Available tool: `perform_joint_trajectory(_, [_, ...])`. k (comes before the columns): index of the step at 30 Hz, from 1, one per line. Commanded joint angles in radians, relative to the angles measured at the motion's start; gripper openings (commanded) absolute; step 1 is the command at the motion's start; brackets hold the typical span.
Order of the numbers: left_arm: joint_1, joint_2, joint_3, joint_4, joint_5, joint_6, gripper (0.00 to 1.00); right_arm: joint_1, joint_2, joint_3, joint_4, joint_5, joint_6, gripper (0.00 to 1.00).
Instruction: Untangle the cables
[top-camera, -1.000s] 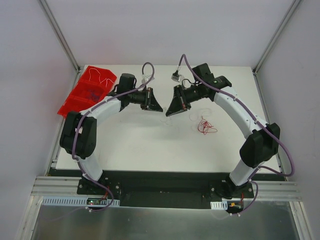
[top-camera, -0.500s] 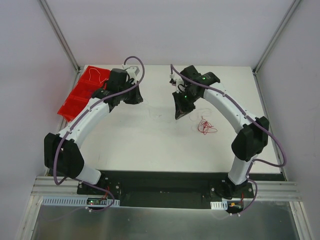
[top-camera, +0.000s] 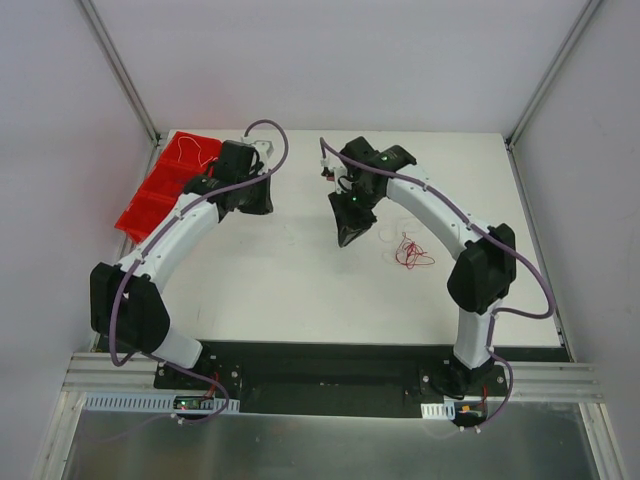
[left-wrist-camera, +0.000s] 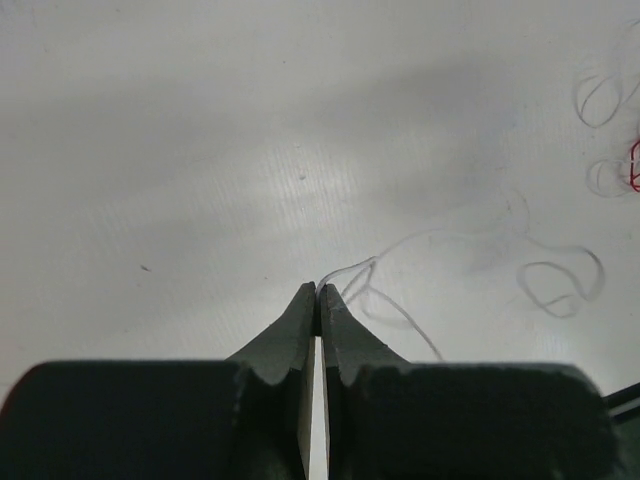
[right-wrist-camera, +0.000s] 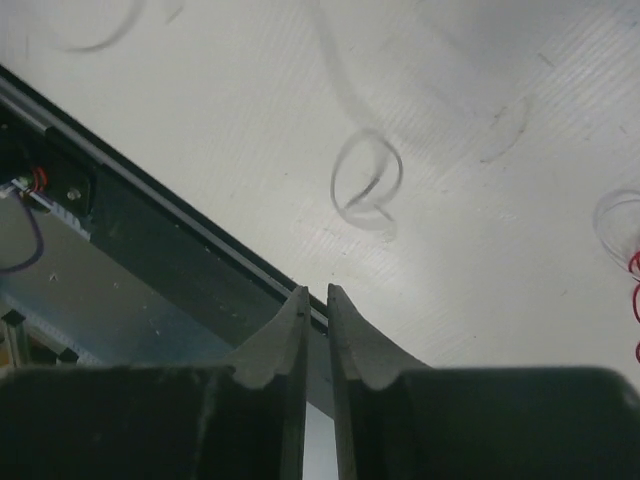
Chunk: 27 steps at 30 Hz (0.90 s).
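**Cables on white table, one strand pinched**

The red tangle (top-camera: 411, 252) is seen lying toward the table's right edge, about mid-depth. A pale loop (right-wrist-camera: 368, 190) is noted nearby. A pale wire (left-wrist-camera: 348, 268) is pinched at the tips of the left gripper (left-wrist-camera: 318, 290), fingers pressed together. The right gripper (right-wrist-camera: 318, 292) is held slightly parted, nothing between. Table (top-camera: 280, 290) matte white; red bin (top-camera: 160, 192) at far left corner; plain white walls (top-camera: 300, 60) on three sides.

White tabletop (top-camera: 300, 300), pale grey walls (top-camera: 350, 60), alu frame posts (top-camera: 120, 68) at corners.
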Motion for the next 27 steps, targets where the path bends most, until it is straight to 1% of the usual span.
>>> perform_joint_trajectory(1, [0.020, 0.054, 0.041, -0.051, 0.024, 0.021, 0.00, -0.015, -0.016, 0.010, -0.014, -0.187, 0.022, 0.23])
perform_joint_trajectory(3, [0.021, 0.061, 0.041, -0.071, -0.004, 0.029, 0.00, -0.041, -0.045, 0.003, 0.013, -0.202, 0.030, 0.36])
perform_joint_trajectory(4, [0.023, 0.061, 0.041, -0.082, -0.030, 0.040, 0.00, -0.059, -0.068, -0.017, 0.034, -0.211, 0.042, 0.41])
perform_joint_trajectory(6, [0.032, 0.057, 0.042, -0.102, -0.084, 0.066, 0.00, -0.119, -0.121, -0.087, 0.098, -0.237, 0.079, 0.45])
perform_joint_trajectory(9, [0.056, 0.048, 0.048, -0.130, -0.154, 0.086, 0.00, -0.215, -0.191, -0.201, 0.183, -0.240, 0.155, 0.46])
perform_joint_trajectory(12, [0.116, 0.041, 0.079, -0.131, -0.131, 0.051, 0.00, -0.277, -0.230, -0.275, 0.221, -0.251, 0.180, 0.46])
perform_joint_trajectory(13, [0.135, 0.041, 0.100, -0.131, -0.104, 0.040, 0.00, -0.289, -0.233, -0.283, 0.223, -0.256, 0.182, 0.46])
perform_joint_trajectory(14, [0.147, 0.044, 0.123, -0.130, -0.107, 0.028, 0.00, -0.294, -0.234, -0.289, 0.220, -0.257, 0.182, 0.46])
perform_joint_trajectory(19, [0.213, 0.098, 0.295, -0.125, -0.125, 0.000, 0.00, -0.294, -0.262, -0.324, 0.218, -0.266, 0.180, 0.46])
perform_joint_trajectory(27, [0.349, 0.271, 0.623, -0.127, -0.124, 0.012, 0.00, -0.299, -0.294, -0.352, 0.192, -0.251, 0.157, 0.46])
